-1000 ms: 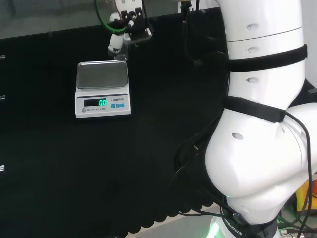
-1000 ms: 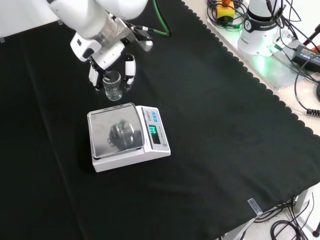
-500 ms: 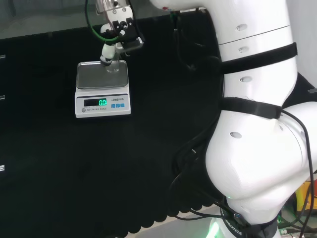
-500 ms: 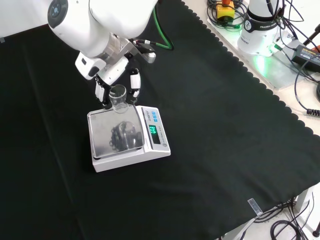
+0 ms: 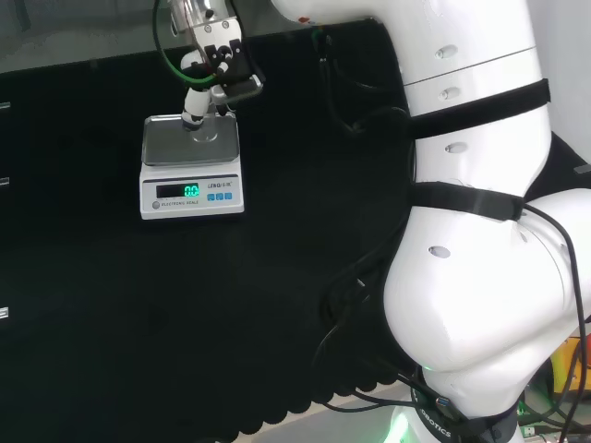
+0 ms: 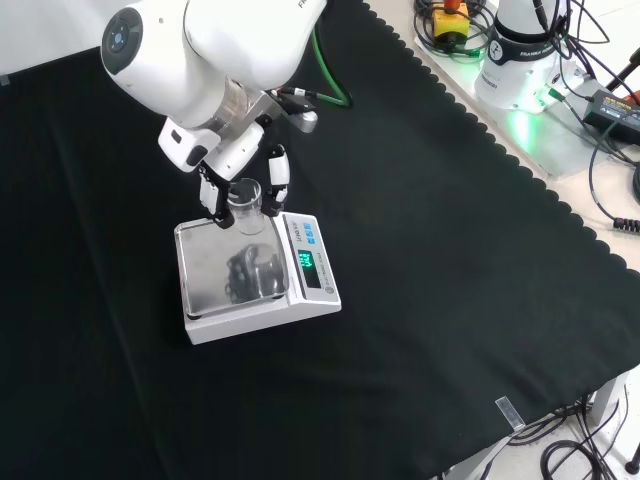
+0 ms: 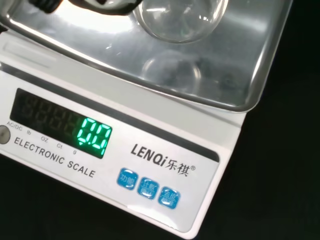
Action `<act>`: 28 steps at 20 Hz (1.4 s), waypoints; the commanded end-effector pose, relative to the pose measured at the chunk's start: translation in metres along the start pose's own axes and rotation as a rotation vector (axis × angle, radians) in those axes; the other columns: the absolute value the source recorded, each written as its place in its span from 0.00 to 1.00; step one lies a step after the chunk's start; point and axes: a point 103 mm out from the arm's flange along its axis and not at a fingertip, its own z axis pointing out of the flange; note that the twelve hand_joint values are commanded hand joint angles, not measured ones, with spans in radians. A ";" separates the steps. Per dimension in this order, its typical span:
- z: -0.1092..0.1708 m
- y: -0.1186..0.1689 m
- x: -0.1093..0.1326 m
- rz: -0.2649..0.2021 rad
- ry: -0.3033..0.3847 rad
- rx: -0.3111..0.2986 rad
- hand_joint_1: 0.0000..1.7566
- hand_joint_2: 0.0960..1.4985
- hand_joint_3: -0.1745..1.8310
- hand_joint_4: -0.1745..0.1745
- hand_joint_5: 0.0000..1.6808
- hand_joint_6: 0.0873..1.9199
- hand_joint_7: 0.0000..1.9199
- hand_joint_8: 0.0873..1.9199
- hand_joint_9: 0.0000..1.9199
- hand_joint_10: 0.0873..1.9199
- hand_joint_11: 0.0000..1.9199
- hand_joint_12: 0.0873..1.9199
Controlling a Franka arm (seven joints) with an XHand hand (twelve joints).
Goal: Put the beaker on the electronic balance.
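On the black cloth [image 6: 450, 250] stands a white scale [image 6: 255, 272]. The hand [image 6: 240, 165] grips a clear beaker [image 6: 246, 204], fingers curled round it, just above the scale's steel pan [image 5: 190, 139].

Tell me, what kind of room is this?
Probably a robotics lab set up for chemistry-style tasks: a white robot arm holds a small glass beaker over a digital scale on a black-clothed bench, with cables at its edge.

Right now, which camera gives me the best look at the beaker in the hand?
The front view: the beaker shows whole there, upright between the fingers of the hand, above the far edge of the scale pan. The wrist view shows its round bottom above the pan, close up. In the head view the hand mostly hides it.
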 end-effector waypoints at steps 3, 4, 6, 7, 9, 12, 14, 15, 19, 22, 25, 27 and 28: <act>0.005 0.005 0.006 -0.021 -0.012 0.012 0.49 0.49 0.44 0.00 0.40 0.28 0.46 0.43 0.55 0.31 0.56 0.52; 0.005 0.005 0.006 -0.022 -0.013 0.012 0.49 0.49 0.44 0.00 0.40 0.28 0.46 0.43 0.55 0.31 0.56 0.52; 0.005 0.006 0.007 -0.023 -0.015 0.015 0.49 0.49 0.44 0.00 0.40 0.28 0.46 0.43 0.55 0.31 0.56 0.52; 0.005 0.006 0.007 -0.025 -0.014 0.016 0.49 0.49 0.44 0.00 0.40 0.28 0.46 0.43 0.55 0.31 0.56 0.52; 0.005 0.007 0.007 -0.027 -0.013 0.014 0.49 0.49 0.44 0.00 0.40 0.28 0.46 0.43 0.55 0.31 0.56 0.52; 0.005 0.008 0.007 -0.029 -0.013 0.015 0.49 0.49 0.44 0.00 0.40 0.28 0.46 0.44 0.55 0.31 0.56 0.52; 0.005 0.008 0.006 -0.032 -0.013 0.015 0.49 0.49 0.44 0.00 0.40 0.28 0.46 0.44 0.55 0.31 0.56 0.52; 0.005 0.008 0.006 -0.032 -0.013 0.017 0.49 0.49 0.44 0.00 0.40 0.28 0.46 0.44 0.55 0.31 0.56 0.52; 0.006 0.007 0.004 -0.034 -0.013 0.021 0.49 0.49 0.44 0.00 0.40 0.28 0.45 0.44 0.55 0.31 0.56 0.52; 0.006 0.007 0.002 -0.035 -0.014 0.020 0.49 0.49 0.44 0.00 0.40 0.28 0.45 0.44 0.55 0.31 0.56 0.52; 0.006 0.006 0.000 -0.036 -0.015 0.016 0.49 0.49 0.44 0.00 0.40 0.28 0.45 0.44 0.55 0.31 0.55 0.52; 0.006 0.006 0.000 -0.035 -0.017 0.014 0.49 0.49 0.44 0.00 0.40 0.28 0.45 0.44 0.54 0.31 0.55 0.52; 0.006 0.006 0.000 -0.035 -0.017 0.015 0.49 0.49 0.44 0.00 0.40 0.28 0.45 0.44 0.54 0.31 0.55 0.52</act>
